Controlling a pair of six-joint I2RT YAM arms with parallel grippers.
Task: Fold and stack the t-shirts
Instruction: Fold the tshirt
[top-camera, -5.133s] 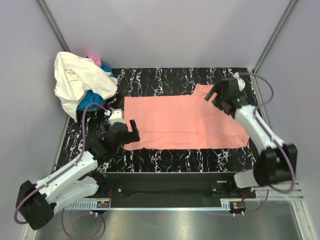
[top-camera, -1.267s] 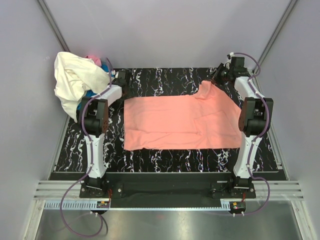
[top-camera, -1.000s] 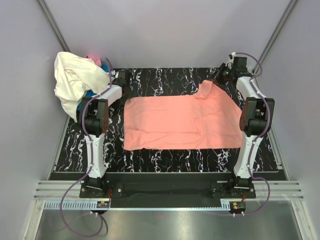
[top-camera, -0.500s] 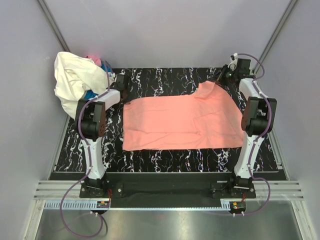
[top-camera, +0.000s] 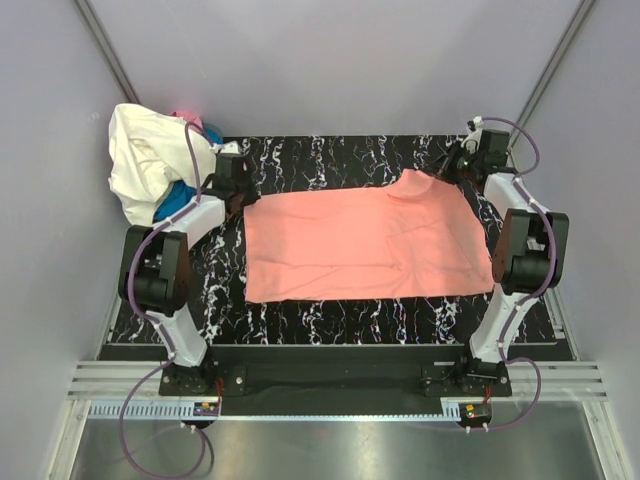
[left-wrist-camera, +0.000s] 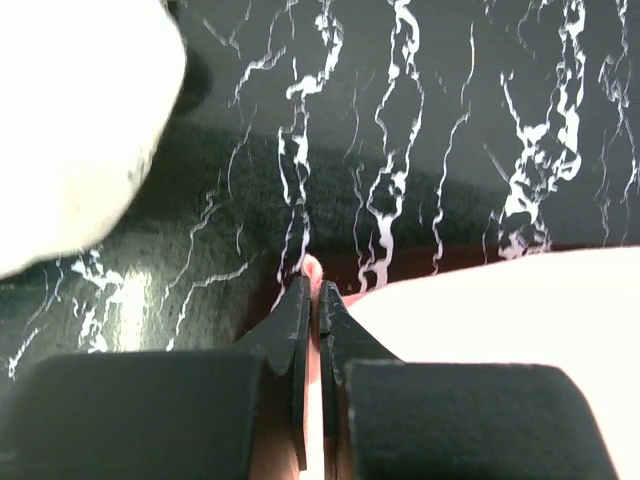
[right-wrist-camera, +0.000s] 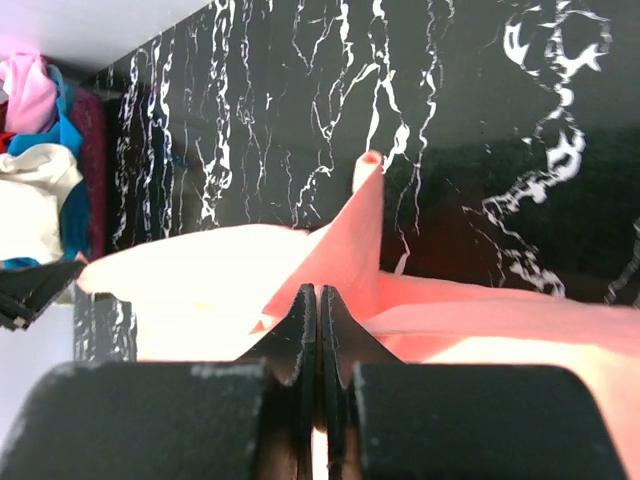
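Observation:
A salmon-pink t-shirt (top-camera: 360, 245) lies spread flat across the black marbled table (top-camera: 330, 160). My left gripper (top-camera: 240, 188) is shut on its far left corner; the wrist view shows pink cloth (left-wrist-camera: 312, 268) pinched between the left gripper's (left-wrist-camera: 314, 300) black fingers. My right gripper (top-camera: 452, 170) is shut on the far right edge, where the cloth (right-wrist-camera: 345, 235) rises in a peak above the right gripper (right-wrist-camera: 317, 300). A heap of other t-shirts sits at the far left: cream-white (top-camera: 150, 165) over bright blue (top-camera: 180, 195), with hot pink (top-camera: 186, 118) behind.
Grey walls close in the table at the back and both sides. The heap of shirts (right-wrist-camera: 40, 190) shows at the left edge of the right wrist view. The arms' bases stand on a black rail (top-camera: 330, 375) at the near edge.
The left gripper has closed on the shirt's far left corner and the left arm has swung outward. The right gripper has moved slightly toward the back, pulling the far edge into a peak.

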